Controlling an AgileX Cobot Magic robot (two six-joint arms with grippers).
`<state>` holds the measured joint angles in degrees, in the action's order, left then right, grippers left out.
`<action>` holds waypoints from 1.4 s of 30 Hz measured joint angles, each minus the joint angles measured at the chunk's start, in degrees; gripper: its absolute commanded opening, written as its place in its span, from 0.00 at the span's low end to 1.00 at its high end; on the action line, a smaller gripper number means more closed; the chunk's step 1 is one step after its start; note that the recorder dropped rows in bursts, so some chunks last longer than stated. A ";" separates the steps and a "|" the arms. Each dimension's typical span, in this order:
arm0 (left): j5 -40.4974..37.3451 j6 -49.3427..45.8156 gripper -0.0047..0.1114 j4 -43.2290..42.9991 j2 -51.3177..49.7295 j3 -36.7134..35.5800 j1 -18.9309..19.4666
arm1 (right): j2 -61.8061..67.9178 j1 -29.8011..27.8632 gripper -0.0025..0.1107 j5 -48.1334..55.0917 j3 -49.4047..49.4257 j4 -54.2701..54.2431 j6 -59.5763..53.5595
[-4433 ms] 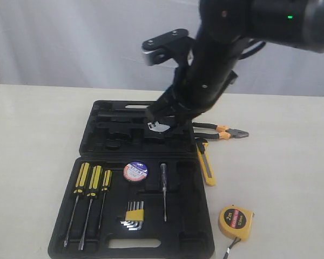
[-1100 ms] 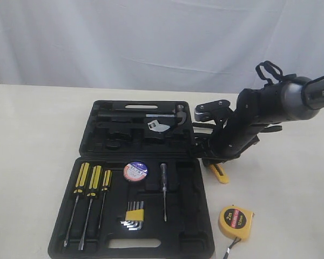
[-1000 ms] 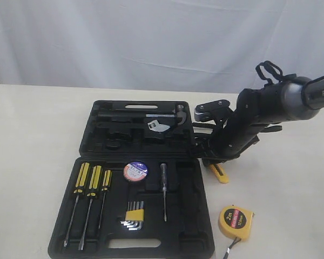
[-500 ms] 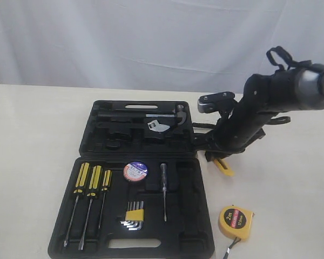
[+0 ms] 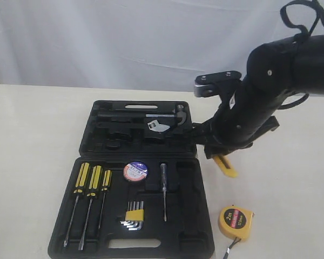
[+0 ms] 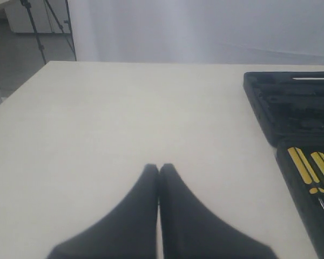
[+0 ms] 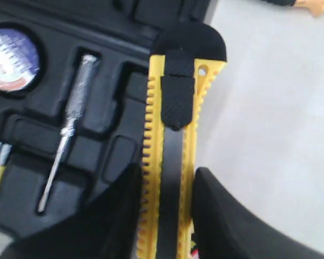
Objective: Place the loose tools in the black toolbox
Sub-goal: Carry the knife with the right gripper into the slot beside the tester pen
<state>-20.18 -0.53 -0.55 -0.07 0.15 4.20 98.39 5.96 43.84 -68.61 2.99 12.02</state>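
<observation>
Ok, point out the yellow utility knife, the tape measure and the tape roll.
yellow utility knife [image 7: 170, 151], right wrist view, on the black track down its middle.
tape measure [image 5: 236, 221], exterior view, on the face of its case.
tape roll [image 5: 135, 171], exterior view, on its labelled top face.

Left of the large flat black plastic toolbox [image 5: 183, 183] the beige desk [image 5: 32, 124] lies bare. On the right, the black robot arm [image 5: 259, 102] hangs over the toolbox's edge; the round yellow-and-black tape measure [image 5: 236, 222] sits near the toolbox's corner, bare desk between them
</observation>
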 measured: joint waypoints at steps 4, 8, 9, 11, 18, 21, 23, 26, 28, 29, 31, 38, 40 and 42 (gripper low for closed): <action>0.00 0.00 0.04 0.00 0.00 0.00 0.00 | -1.99 6.65 0.02 -3.34 3.35 1.84 9.28; 0.00 0.00 0.04 0.00 0.00 0.00 0.00 | -2.14 9.73 0.02 -8.04 6.45 8.40 23.64; 0.00 0.00 0.04 0.00 0.00 0.00 0.00 | -2.14 10.13 0.02 -9.04 7.20 10.36 27.23; 0.00 0.00 0.04 0.00 0.00 0.00 0.00 | -2.14 10.63 0.02 -9.96 8.19 13.74 32.50; 0.00 0.00 0.04 0.00 0.00 0.00 0.00 | -2.14 10.64 0.02 -11.30 9.33 18.59 41.82; 0.00 0.00 0.04 0.00 0.00 0.00 0.00 | -0.73 10.64 0.02 -12.90 9.36 18.87 43.84; 0.00 0.00 0.04 0.00 0.00 0.00 0.00 | 1.11 10.64 0.02 -13.73 9.36 19.55 45.41; 0.00 0.00 0.04 0.00 0.00 0.00 0.00 | 4.59 10.64 0.02 -14.64 9.36 24.71 51.20; 0.00 0.00 0.04 0.00 0.00 0.00 0.00 | 6.11 10.64 0.02 -14.75 9.36 29.26 55.64; 0.00 0.00 0.04 0.00 0.00 0.00 0.00 | 6.65 10.64 0.02 -14.94 9.36 30.94 57.23; 0.00 0.00 0.04 0.00 0.00 0.00 0.00 | 7.08 10.64 0.02 -16.16 9.36 32.84 58.93; 0.00 0.00 0.04 0.00 0.00 0.00 0.00 | 7.39 10.64 0.02 -22.59 9.36 35.02 60.00; 0.00 0.00 0.04 0.00 0.00 0.00 0.00 | 7.74 10.64 0.02 -22.59 9.36 35.02 60.12; 0.00 0.00 0.04 0.00 0.00 0.00 0.00 | 8.48 10.64 0.02 -21.96 9.36 35.02 60.21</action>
<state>-20.18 -0.53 -0.55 -0.07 0.15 4.20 106.87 16.61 21.88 -59.25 38.01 72.23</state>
